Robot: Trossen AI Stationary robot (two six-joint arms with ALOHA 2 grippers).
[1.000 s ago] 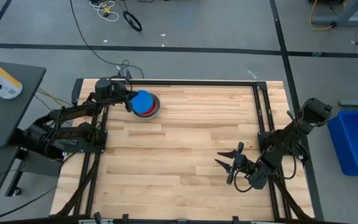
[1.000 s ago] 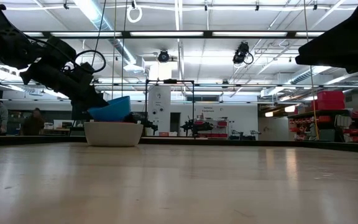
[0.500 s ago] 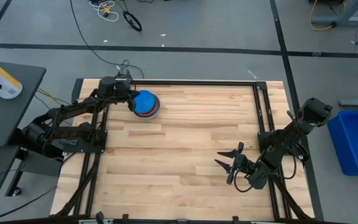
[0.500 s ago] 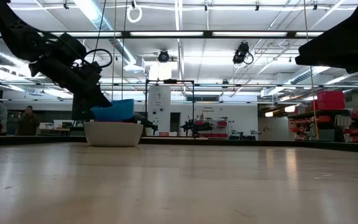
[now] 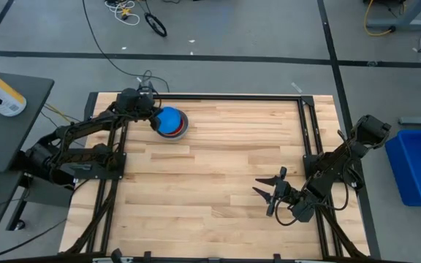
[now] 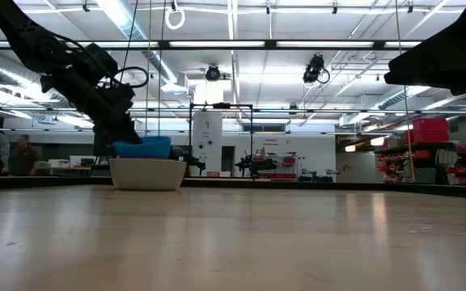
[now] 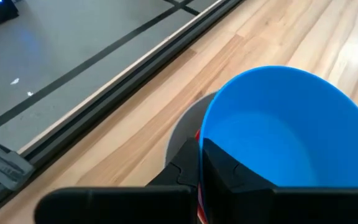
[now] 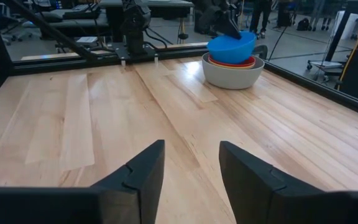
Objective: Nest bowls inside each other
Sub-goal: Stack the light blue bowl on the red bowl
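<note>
A light blue bowl (image 5: 170, 120) sits at the top of a stack at the table's far left. Below it show a red bowl's rim (image 8: 231, 61) and the grey bowl (image 6: 147, 173) that rests on the wood. My left gripper (image 5: 154, 121) is shut on the light blue bowl's rim, on the side toward the table's left edge. My right gripper (image 5: 269, 191) hangs open over the near right part of the table, with nothing between its fingers (image 8: 143, 174). My left gripper pinches the light blue bowl's rim (image 7: 202, 134), with one finger (image 7: 232, 171) inside the bowl and the other outside. The fingers slant down from the table's far left. The bowl sits about level inside the red bowl.
Black frame rails (image 5: 309, 139) run along the table's left, right and far sides. Bare wood (image 5: 218, 168) lies between the stack and my right gripper. A blue bin (image 5: 419, 164) stands off the table to the right.
My left gripper has kept about the same height and tipped its wrist, staying shut on the rim. The light blue bowl, tilted with its right side up a second ago, has swung down to level and sunk lower into the stack.
</note>
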